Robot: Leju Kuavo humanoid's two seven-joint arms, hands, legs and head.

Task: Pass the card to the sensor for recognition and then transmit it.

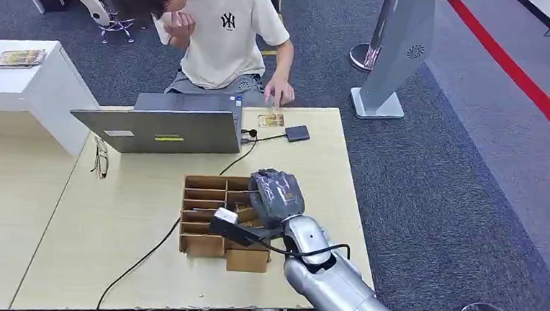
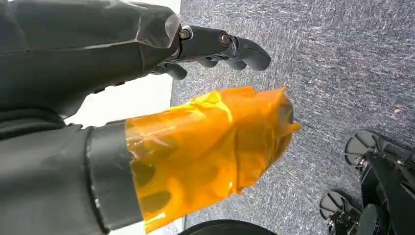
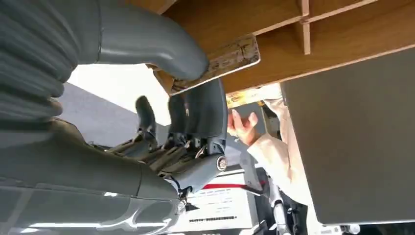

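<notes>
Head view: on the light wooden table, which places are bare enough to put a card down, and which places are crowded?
The table is bare between the laptop and the cardboard organizer, and left of the organizer up to the glasses, except for a black cable. The far edge is crowded: the black sensor, a card, a person's hand.

Laptop and cable crowd the table beyond the cardboard organizer.
</notes>
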